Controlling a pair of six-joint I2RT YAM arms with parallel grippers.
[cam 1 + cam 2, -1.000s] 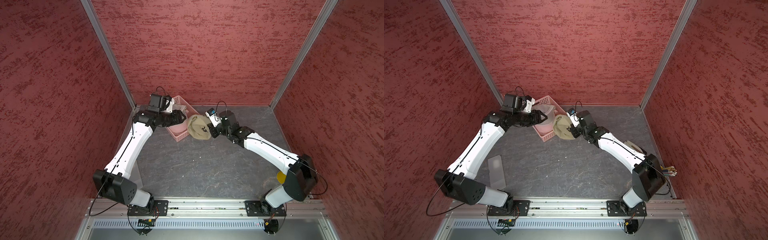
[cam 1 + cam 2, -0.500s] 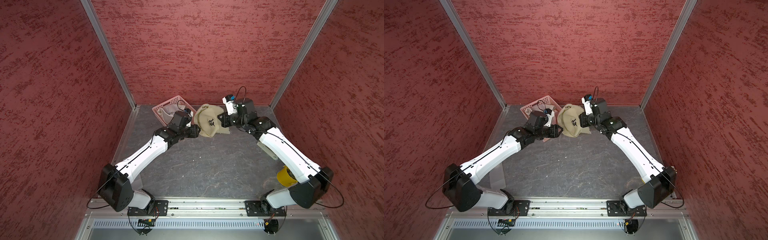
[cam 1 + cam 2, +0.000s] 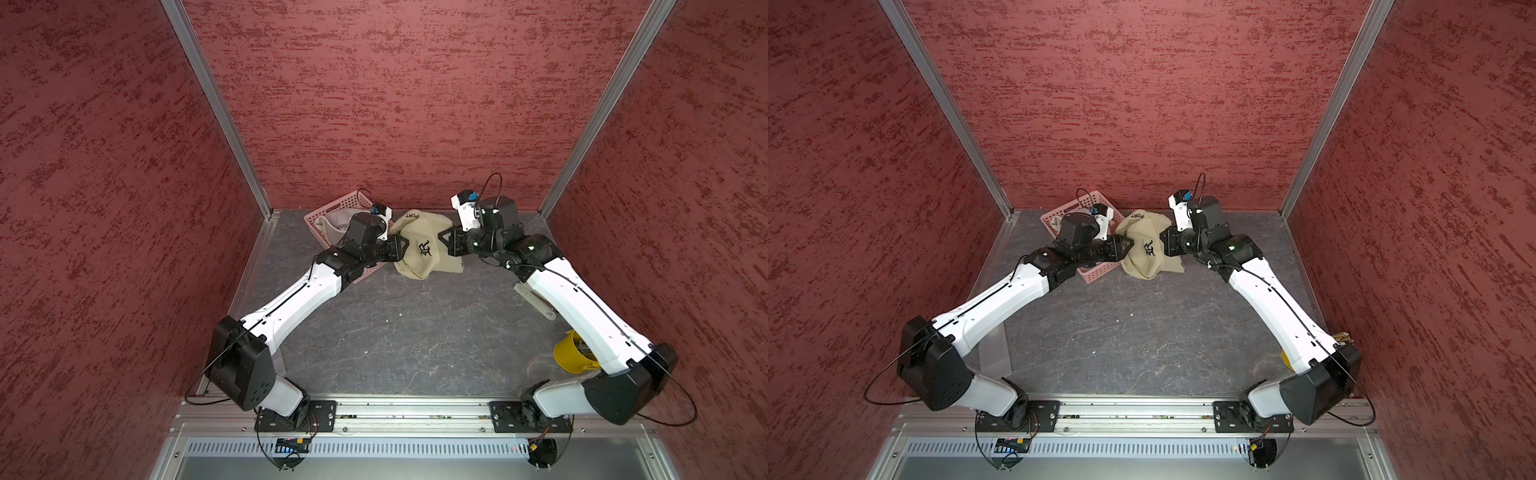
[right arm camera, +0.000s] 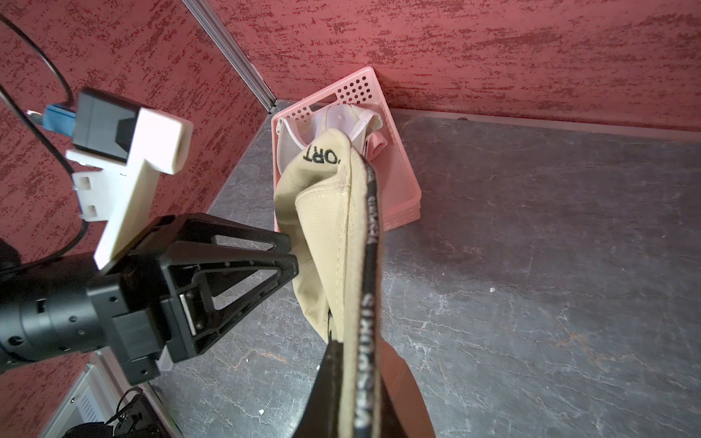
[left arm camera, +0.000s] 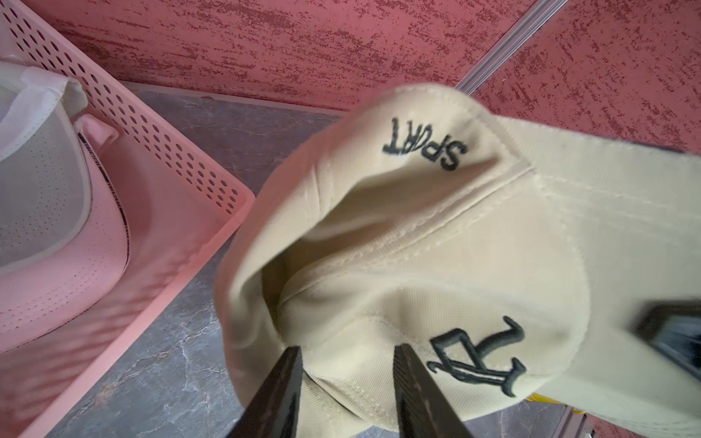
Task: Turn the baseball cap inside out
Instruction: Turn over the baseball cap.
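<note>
the beige cap (image 3: pixel 424 253) hangs between both grippers, just beside the pink basket (image 3: pixel 332 206). the right gripper (image 3: pixel 443 245) is clamped on its rim; the left gripper (image 5: pixel 348 350) straddles a crown fold (jaws apart, can't tell if pinching).

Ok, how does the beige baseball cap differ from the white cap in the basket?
The beige baseball cap is held up, clamped by the right gripper; the white cap lies in the pink basket. The beige baseball cap is solid fabric with black SPORT embroidery; the white cap is finely perforated. Both are pale fabric caps.
</note>
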